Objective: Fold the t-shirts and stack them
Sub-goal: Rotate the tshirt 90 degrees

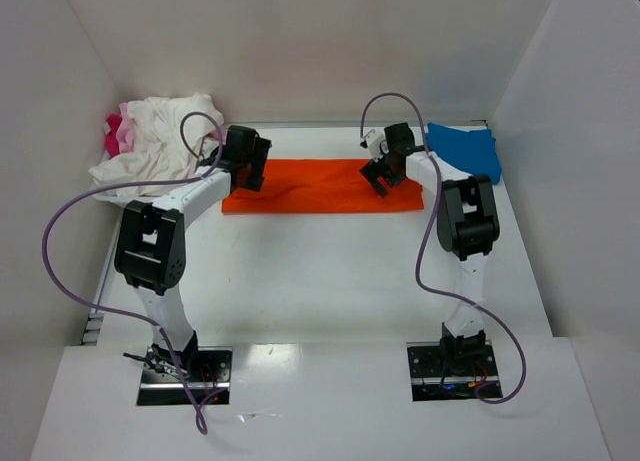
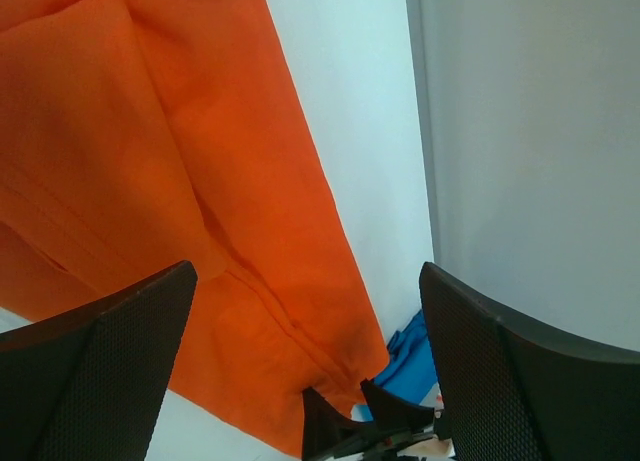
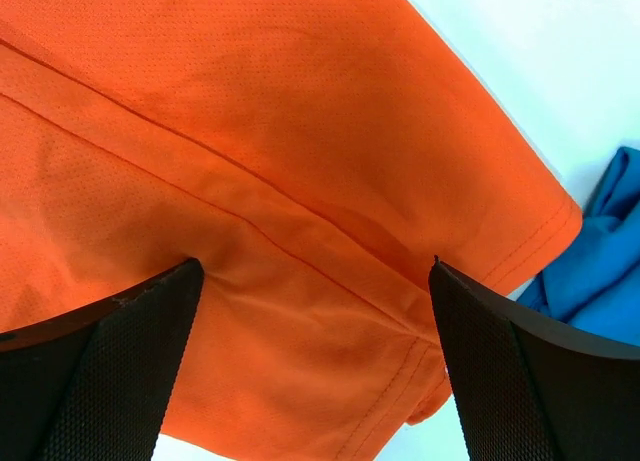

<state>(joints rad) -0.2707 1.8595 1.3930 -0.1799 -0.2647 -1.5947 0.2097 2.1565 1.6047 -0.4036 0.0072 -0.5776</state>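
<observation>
Jaws of the left gripper (image 2: pixel 307 276) and right gripper (image 3: pixel 317 271) are wide open and empty over the orange t-shirt (image 1: pixel 320 186), upper centre.

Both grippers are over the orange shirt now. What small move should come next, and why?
Probably lower both and pinch its ends. The left gripper and right gripper hang open above the orange t-shirt, which lies as a long strip, not yet folded short.
</observation>
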